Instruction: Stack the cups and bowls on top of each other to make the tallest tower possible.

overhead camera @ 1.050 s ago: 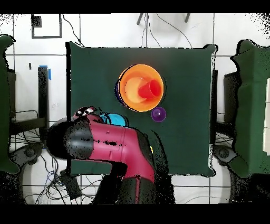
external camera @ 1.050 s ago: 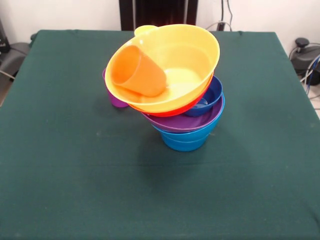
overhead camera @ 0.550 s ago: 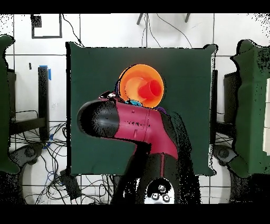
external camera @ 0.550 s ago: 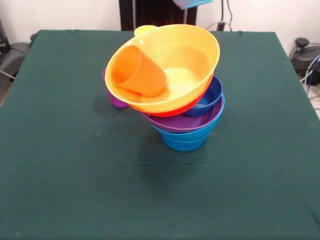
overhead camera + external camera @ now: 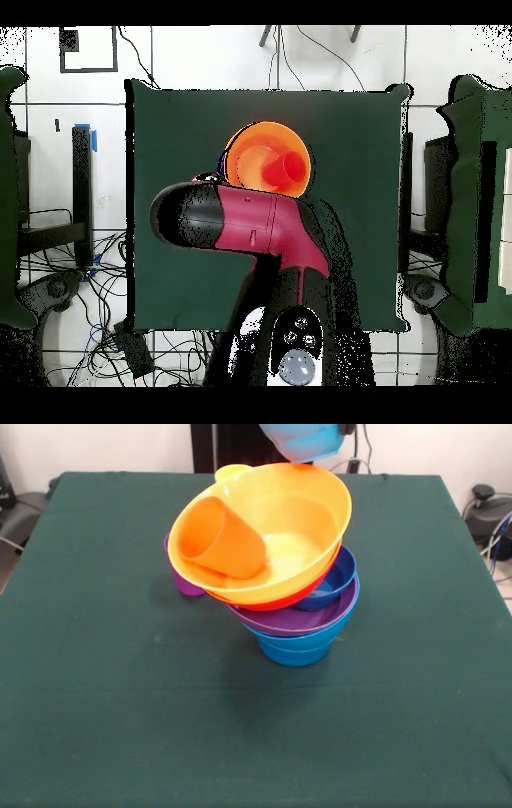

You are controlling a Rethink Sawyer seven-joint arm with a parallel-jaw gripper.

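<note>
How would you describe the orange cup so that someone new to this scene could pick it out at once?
Find the leaning tower of bowls mid-table, then its top piece, the large yellow bowl. The orange cup lies on its side inside that bowl, mouth towards the camera. It is the only cup in the stack; the purple cup peeks from behind.

Green cloth [image 5: 104, 728] covers the square worktop [image 5: 360, 130], w/ a white tiled floor [image 5: 200, 60] around it. Black cables [image 5: 90, 300] trail over the floor beside the worktop; a black square outline [image 5: 88, 50] marks a corner tile. Blue tape [image 5: 93, 138] sits by a dark post [image 5: 81, 180].
</note>
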